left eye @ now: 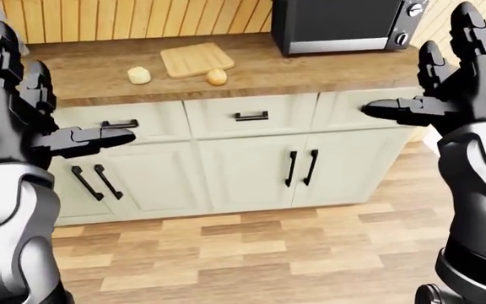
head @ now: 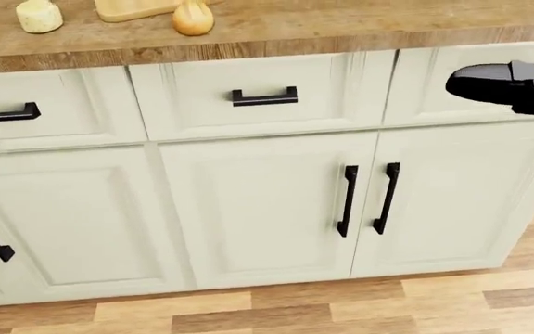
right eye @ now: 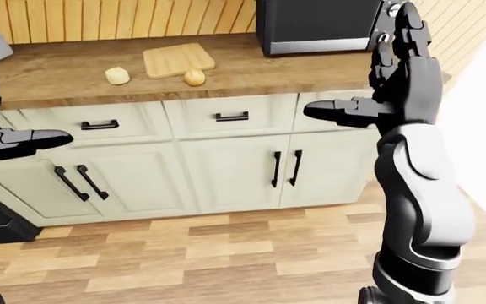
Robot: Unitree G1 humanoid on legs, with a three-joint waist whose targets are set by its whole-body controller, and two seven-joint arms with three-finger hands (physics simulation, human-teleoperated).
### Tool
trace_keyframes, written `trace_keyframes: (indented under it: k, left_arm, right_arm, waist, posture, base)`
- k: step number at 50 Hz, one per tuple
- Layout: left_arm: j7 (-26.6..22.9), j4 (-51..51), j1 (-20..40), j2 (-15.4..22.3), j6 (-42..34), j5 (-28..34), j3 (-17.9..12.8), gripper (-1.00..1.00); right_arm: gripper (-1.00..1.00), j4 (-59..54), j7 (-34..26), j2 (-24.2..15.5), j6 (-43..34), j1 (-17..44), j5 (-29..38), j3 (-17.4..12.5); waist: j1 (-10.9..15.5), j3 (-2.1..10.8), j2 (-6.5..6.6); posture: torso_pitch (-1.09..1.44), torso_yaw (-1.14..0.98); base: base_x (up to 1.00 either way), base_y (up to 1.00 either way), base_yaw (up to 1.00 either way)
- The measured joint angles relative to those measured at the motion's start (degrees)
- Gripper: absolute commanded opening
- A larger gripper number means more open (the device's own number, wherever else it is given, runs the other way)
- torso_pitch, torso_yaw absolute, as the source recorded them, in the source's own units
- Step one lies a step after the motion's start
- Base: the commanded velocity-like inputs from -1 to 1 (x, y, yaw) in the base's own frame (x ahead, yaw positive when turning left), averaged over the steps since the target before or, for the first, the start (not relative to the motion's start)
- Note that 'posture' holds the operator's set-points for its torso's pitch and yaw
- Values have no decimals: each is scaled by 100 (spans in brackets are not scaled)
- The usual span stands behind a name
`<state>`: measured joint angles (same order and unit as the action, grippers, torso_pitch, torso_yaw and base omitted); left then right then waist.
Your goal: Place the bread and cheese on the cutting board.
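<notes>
While left hand [left eye: 23, 107] and right hand [left eye: 450, 82] spread, empty, bread [left eye: 217, 76], cheese [left eye: 139, 75] lie well apart beyond them.

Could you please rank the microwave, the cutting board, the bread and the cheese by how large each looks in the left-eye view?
1. Microwave, largest by far, though cut off at the top.
2. Cutting board.
3. Bread and cheese look about equal; I would not rank them.

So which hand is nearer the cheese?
Left. The left hand is just lower-left of the cheese in the left-eye view; the right hand is far right.
</notes>
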<state>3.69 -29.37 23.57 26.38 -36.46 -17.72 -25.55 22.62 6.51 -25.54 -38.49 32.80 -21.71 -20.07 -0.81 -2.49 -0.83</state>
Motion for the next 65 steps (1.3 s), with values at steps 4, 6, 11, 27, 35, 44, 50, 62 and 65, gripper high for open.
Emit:
trace_keyframes:
  k: [4, 6, 11, 27, 35, 44, 50, 62, 65]
  left_arm:
    - [21, -78, 28, 37, 62, -10, -39, 100]
    - [32, -40, 31, 74, 66, -16, -75, 100]
    - [109, 70, -10, 90, -33, 5, -151, 100]
    - [52, -61, 14, 51, 5, -24, -37, 100]
    - [98, 14, -37, 60, -24, 26, -112, 100]
    - [80, -40, 17, 97, 13, 15, -133, 100]
    - [28, -1, -5, 45, -57, -43, 21, 100]
    - [99, 73, -35, 93, -30, 20, -140, 100]
    - [83, 12, -11, 116, -4, 13, -148, 100]
  right_arm:
    - [100, 52, 15, -50, 17, 51, -56, -33]
    - [100, 45, 26, -17, 10, 68, -79, -10]
    - [100, -35, 28, 4, -123, 18, -214, 109]
    - [100, 31, 56, -92, -25, 39, -147, -14]
    - [100, -13, -12, -32, -75, -2, -216, 110]
    - [100, 118, 5, -89, -19, 89, -202, 49]
    - [100, -35, 67, -121, -124, 40, -168, -50]
    - [100, 22, 26, -106, -177, 100, -293, 119]
    - [100, 87, 54, -133, -169, 140, -292, 43]
  waist:
    - [-46, -9, 388]
    - [9, 50, 520]
    - [113, 21, 319]
    - [-13, -56, 268]
    - [121, -20, 302]
    - [173, 9, -252]
    - [42, -25, -78]
    - [144, -27, 344]
    - [157, -62, 98]
  posture:
    - [0, 0]
    - [0, 0]
    - [0, 0]
    - [0, 0]
    - [0, 0]
    - [0, 0]
    - [0, 0]
    - [0, 0]
    - [0, 0]
  base:
    - [12, 37, 0]
    - [10, 38, 0]
    - [5, 40, 0]
    - [10, 24, 0]
    - [17, 11, 0]
    - [20, 4, 0]
    - [21, 3, 0]
    - [21, 6, 0]
    - [21, 14, 0]
